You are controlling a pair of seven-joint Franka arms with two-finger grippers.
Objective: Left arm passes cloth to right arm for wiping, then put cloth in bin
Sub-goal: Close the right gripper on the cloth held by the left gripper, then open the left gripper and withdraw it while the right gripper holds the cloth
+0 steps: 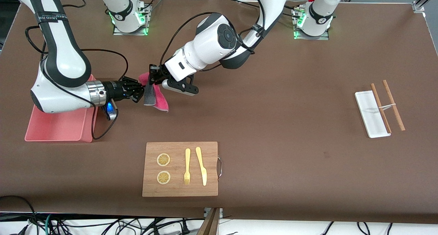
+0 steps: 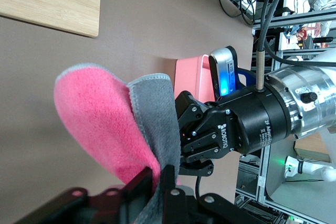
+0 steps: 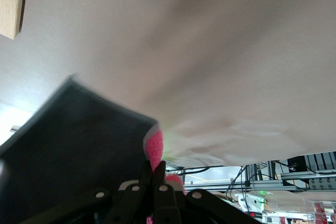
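Observation:
The cloth (image 1: 156, 97), pink on one face and dark grey on the other, hangs in the air above the table between the two grippers. My left gripper (image 1: 152, 76) is starting to open at its upper edge; in the left wrist view the cloth (image 2: 100, 114) sits between my jaws (image 2: 157, 174). My right gripper (image 1: 139, 91) comes from the bin's side and is shut on the cloth's grey edge; it also shows in the left wrist view (image 2: 182, 137). In the right wrist view my jaws (image 3: 158, 165) pinch a pink fold (image 3: 154, 148). The pink bin (image 1: 58, 127) stands under the right arm.
A wooden cutting board (image 1: 180, 188) with two lemon slices, a yellow fork (image 1: 187, 166) and a yellow knife (image 1: 202, 165) lies nearer to the front camera. A small white tray (image 1: 369, 120) with chopsticks (image 1: 393, 105) lies toward the left arm's end.

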